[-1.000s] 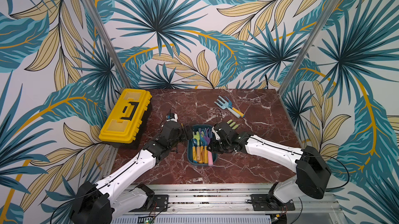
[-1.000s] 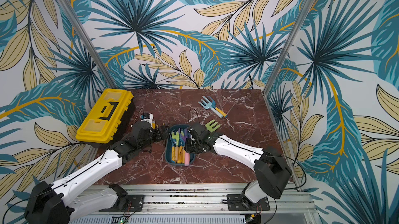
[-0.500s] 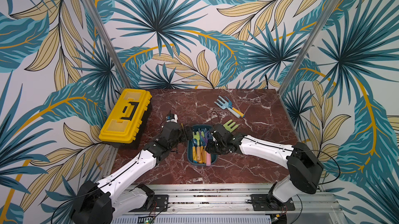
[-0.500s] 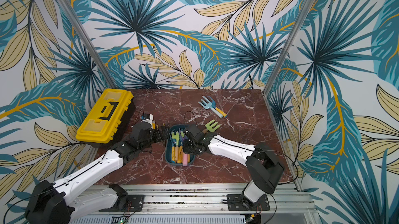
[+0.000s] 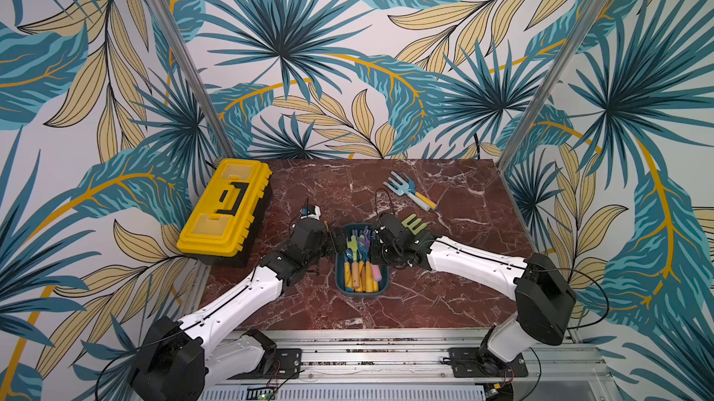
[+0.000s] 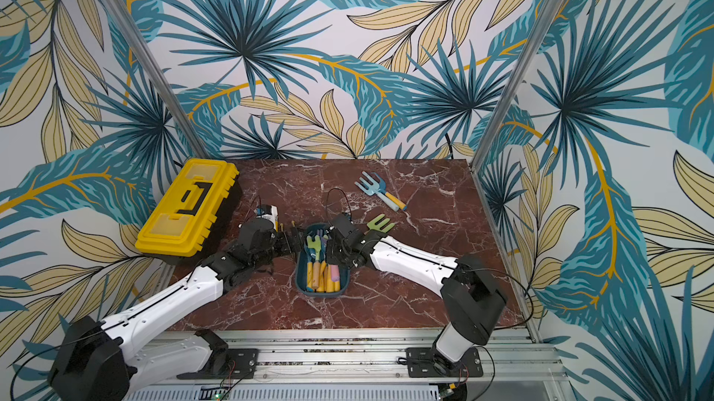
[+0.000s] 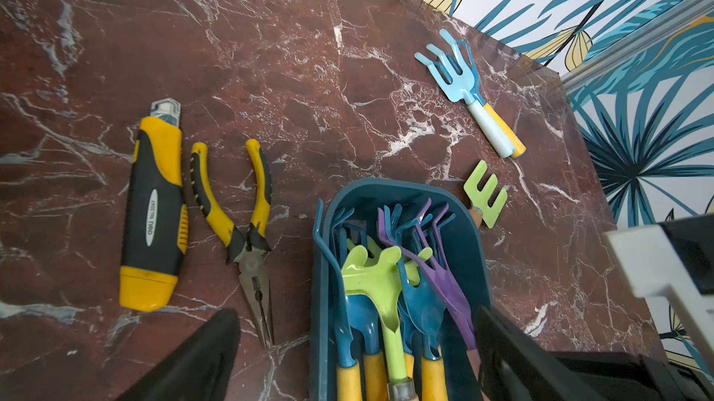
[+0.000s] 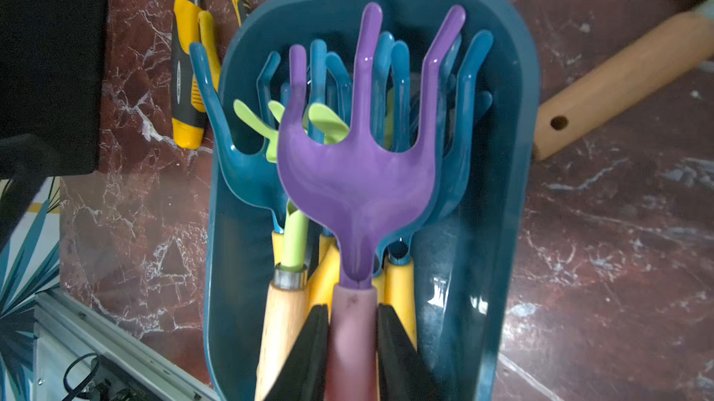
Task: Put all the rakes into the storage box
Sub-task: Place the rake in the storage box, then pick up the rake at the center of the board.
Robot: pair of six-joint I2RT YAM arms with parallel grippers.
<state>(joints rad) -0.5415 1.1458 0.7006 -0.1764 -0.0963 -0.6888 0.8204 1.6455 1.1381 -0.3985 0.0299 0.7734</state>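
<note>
The right tool was pinched narrow on the pink handle of the purple three-tined metal rake. The rake lay atop other rakes inside the lidless teal-blue plastic storage box, tines toward twelve o'clock in both top views. The left tool gaped wide at the box's nine o'clock rim, gripping nothing.

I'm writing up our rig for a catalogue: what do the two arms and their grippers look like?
The left arm and right arm match: white tubular links, bulky black joints, thin black cables looping at wrists and shoulders. The left gripper and right gripper are black, with tapered black fingers.
</note>
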